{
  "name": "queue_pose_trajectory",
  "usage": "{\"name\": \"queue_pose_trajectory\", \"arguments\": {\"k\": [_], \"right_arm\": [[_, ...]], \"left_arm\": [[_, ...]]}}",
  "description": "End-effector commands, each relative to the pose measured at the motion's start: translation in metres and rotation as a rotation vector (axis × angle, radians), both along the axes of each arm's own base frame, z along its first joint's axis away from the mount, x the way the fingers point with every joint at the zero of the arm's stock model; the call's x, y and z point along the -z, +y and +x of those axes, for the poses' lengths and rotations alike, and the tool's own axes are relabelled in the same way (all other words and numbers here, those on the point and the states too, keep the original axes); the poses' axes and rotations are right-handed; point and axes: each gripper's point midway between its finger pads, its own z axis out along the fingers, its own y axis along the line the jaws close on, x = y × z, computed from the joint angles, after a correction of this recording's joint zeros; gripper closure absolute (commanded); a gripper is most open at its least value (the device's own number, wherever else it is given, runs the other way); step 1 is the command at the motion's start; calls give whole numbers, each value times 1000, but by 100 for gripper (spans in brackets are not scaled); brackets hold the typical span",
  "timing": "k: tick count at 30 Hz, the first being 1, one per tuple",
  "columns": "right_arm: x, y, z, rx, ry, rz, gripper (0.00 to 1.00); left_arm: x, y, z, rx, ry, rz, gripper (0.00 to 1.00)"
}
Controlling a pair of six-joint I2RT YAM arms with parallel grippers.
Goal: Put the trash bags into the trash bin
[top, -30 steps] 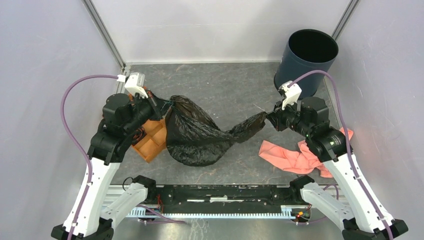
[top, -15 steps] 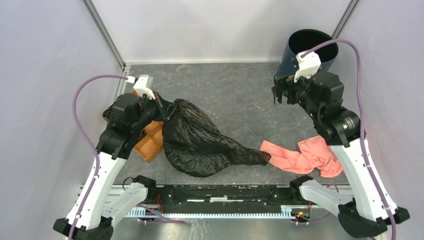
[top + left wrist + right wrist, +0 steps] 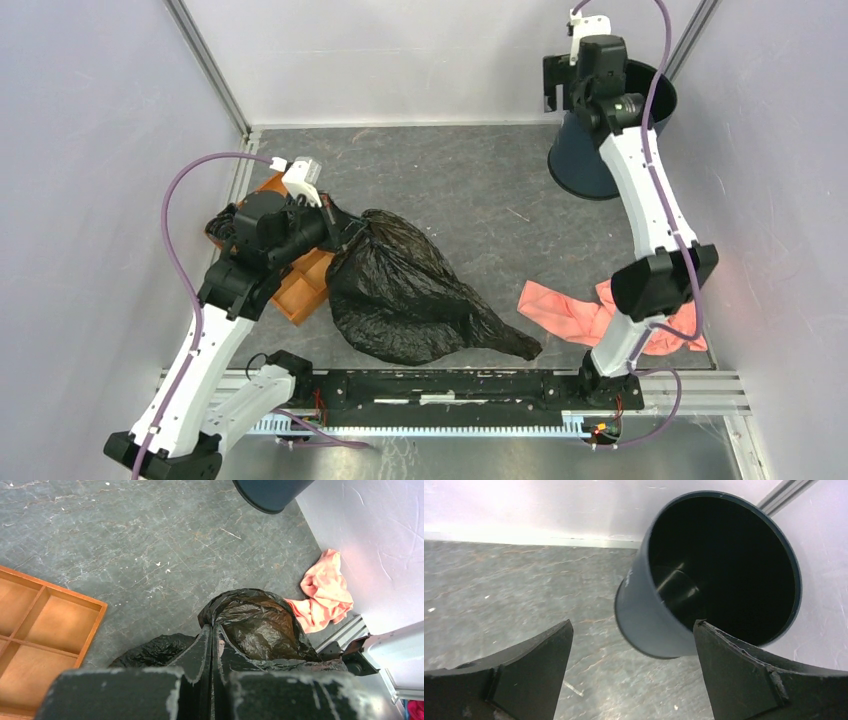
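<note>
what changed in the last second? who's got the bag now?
The right gripper let go of the bag's tail, then rose and swung back to the bin. It is now open and empty. The freed tail dropped and lies near the cloth. The left gripper stays shut on the bag's mouth, shifted only slightly. Bin, cloth and tray have not moved.

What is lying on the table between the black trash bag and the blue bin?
Nothing: in the top external view only bare grey table separates the trash bag from the trash bin. The pink cloth lies off to the side.
</note>
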Motion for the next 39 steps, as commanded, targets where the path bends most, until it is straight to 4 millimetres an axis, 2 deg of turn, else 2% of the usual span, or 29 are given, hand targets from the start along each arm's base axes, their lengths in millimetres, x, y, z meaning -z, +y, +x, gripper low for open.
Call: {"name": "queue_pose_trajectory", "arguments": {"k": [1,6,10,13,16,22,27,32,35,36,39], "right_arm": [[-8,-34,22,30,0,0,2],[27,-59,39,22,49,23,2],[39,-49,53,-88,67,-19,3],[51,-53,61,-97,86,-71,8],[65,-61,71,-77,117,-123,18],[73,-61,86,-76,110,-134,29],[84,-50,94,-139,115,-113,45],[85,-42,89,-182,131,-94,75],[86,-32,81,-216,148,-62,96],[85,-27,77,-230,153,-49,100],[83,0,61,-308,168,-10,100]], "left_arm": [[-12,-1,-9,1,-11,-46,98],[-17,3,-11,-6,-9,-27,98],[-23,6,-14,-13,-11,-25,98],[-26,8,-18,-23,-11,-30,98],[-29,10,-22,-33,-6,-43,98],[-36,13,-31,-45,3,-67,98],[-39,13,-34,-52,8,-92,98],[-43,16,-34,-68,-1,-100,98],[-45,19,-33,-86,-12,-99,98],[-48,19,-33,-89,-17,-99,98],[-55,20,-31,-87,-37,-94,98]]}}
